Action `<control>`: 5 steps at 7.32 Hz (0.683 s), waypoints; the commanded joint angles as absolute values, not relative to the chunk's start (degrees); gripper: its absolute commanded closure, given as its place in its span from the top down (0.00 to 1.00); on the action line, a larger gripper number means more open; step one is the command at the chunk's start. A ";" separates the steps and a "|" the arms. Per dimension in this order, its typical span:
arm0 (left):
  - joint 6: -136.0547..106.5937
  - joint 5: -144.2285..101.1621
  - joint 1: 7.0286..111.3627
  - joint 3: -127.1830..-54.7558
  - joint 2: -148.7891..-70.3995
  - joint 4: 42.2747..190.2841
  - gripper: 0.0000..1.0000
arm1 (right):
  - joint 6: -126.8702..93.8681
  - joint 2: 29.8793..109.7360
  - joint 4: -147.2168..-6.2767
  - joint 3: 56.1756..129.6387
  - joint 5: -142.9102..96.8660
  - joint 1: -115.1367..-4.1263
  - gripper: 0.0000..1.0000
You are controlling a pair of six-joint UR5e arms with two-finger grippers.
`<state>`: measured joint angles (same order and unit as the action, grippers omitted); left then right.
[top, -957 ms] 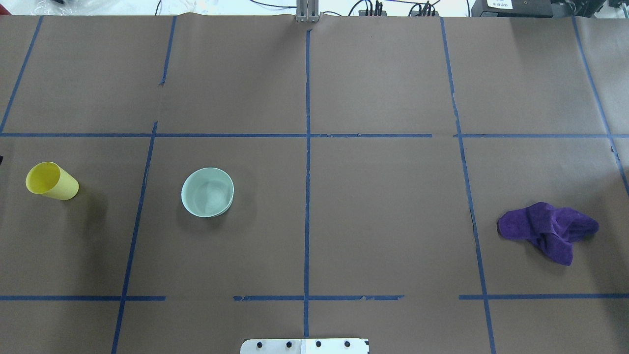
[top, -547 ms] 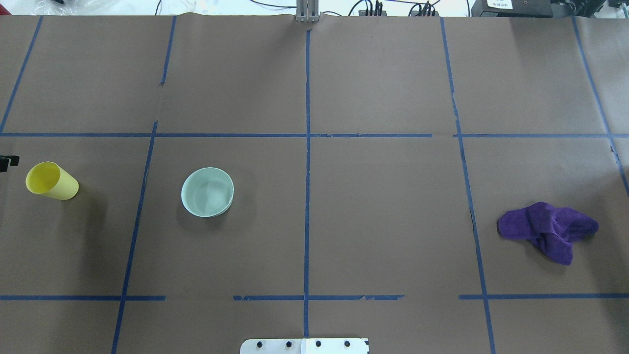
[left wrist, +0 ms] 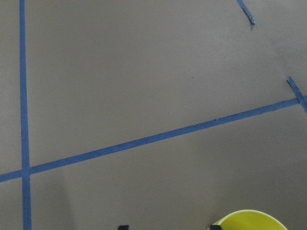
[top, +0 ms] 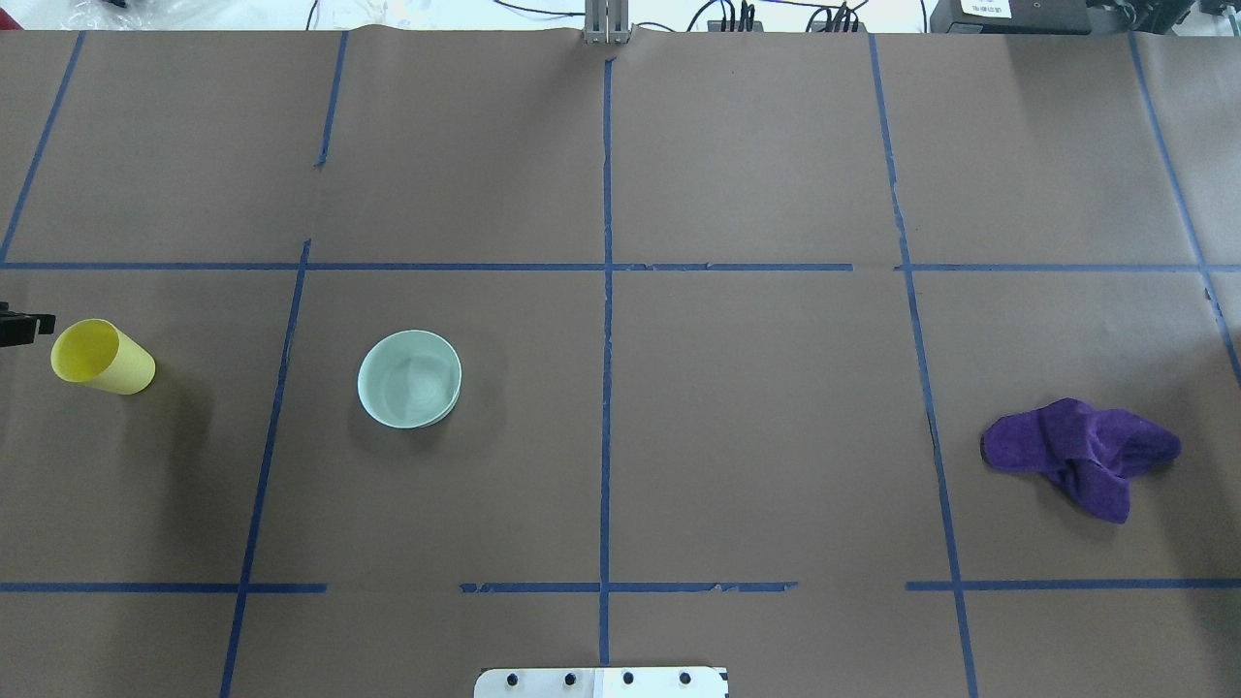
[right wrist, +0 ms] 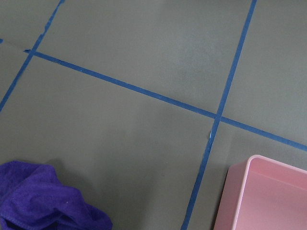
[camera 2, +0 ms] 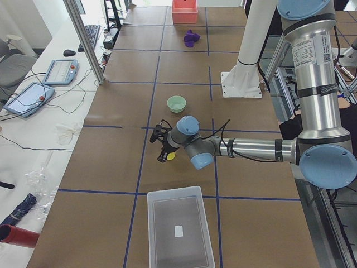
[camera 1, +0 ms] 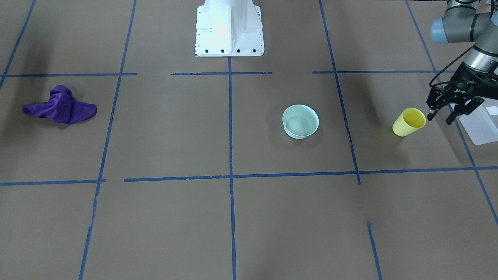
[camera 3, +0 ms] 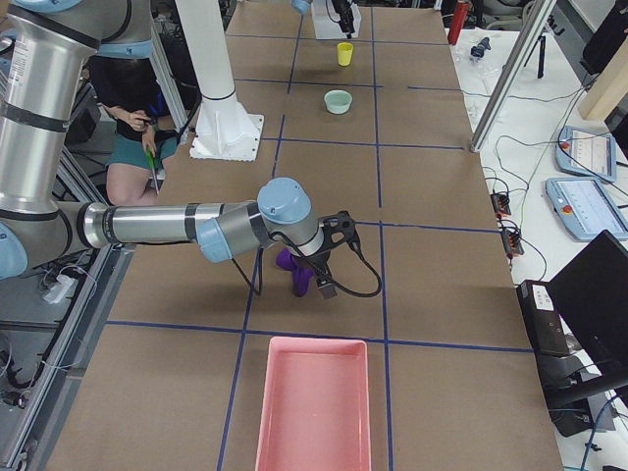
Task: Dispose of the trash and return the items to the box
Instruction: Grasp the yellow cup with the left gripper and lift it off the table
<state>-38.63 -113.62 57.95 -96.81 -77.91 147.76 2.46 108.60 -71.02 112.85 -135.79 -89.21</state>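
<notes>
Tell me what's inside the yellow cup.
Nothing shows inside the cup: only bare yellow inner wall below the rim. Its very bottom is hidden by its own near wall from these cameras, so something small lying there cannot be ruled out.

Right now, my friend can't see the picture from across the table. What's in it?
The robot's left arm holds open jaws beside a yellow cup standing on a brown table. A mint-green bowl sits nearby, a purple cloth far across the table, a frosted box at the picture's edge.
</notes>
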 commanded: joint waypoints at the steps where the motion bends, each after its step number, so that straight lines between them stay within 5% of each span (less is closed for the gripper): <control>1: -38.41 -113.38 55.47 -96.24 -78.05 147.92 0.63 | 2.46 108.72 -71.02 112.85 -135.79 -89.21 1.00; 2: -38.32 -113.38 54.50 -95.89 -78.13 148.09 0.51 | 2.46 108.72 -71.02 112.68 -135.79 -89.21 1.00; 3: -37.71 -113.29 53.62 -95.45 -78.40 148.10 0.17 | 2.46 108.72 -71.02 112.68 -135.79 -89.21 1.00; 4: -37.53 -113.20 53.00 -94.49 -79.62 148.01 0.00 | 2.55 108.81 -71.02 112.68 -135.79 -89.21 1.00; 5: -36.75 -113.29 53.09 -94.74 -79.89 148.01 0.00 | 2.55 108.81 -71.02 112.59 -135.79 -89.21 1.00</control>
